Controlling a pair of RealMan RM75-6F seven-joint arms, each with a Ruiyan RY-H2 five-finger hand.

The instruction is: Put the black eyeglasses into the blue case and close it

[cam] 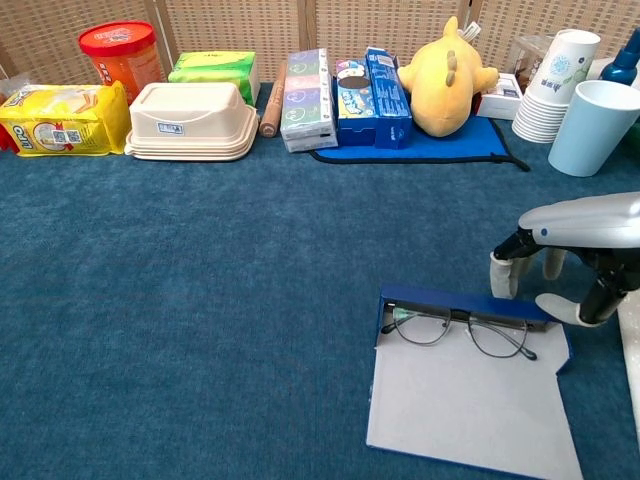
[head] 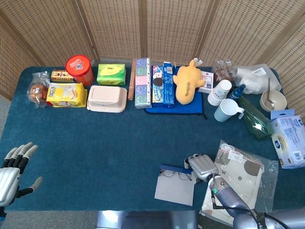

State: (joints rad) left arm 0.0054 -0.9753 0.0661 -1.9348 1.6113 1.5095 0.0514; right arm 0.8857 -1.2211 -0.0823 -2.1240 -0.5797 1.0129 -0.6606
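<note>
The black eyeglasses (cam: 460, 328) lie folded across the far end of the blue case (cam: 470, 410), which lies open and flat with its grey lining up. In the head view the eyeglasses (head: 175, 174) and case (head: 175, 192) sit near the front table edge, right of centre. My right hand (cam: 575, 250) hovers just behind the case's right far corner, fingers (cam: 505, 275) pointing down and apart, holding nothing. The head view shows this right hand (head: 204, 167) beside the glasses. My left hand (head: 12, 174) waits at the front left edge with its fingers spread and nothing in it.
A clear plastic bag (head: 240, 171) lies right of the case. Along the back stand a beige lunch box (cam: 192, 120), snack boxes (cam: 310, 98), a yellow plush toy (cam: 445, 75), paper cups (cam: 555, 85) and a blue mug (cam: 598, 125). Bare blue cloth (head: 105, 143) fills the middle.
</note>
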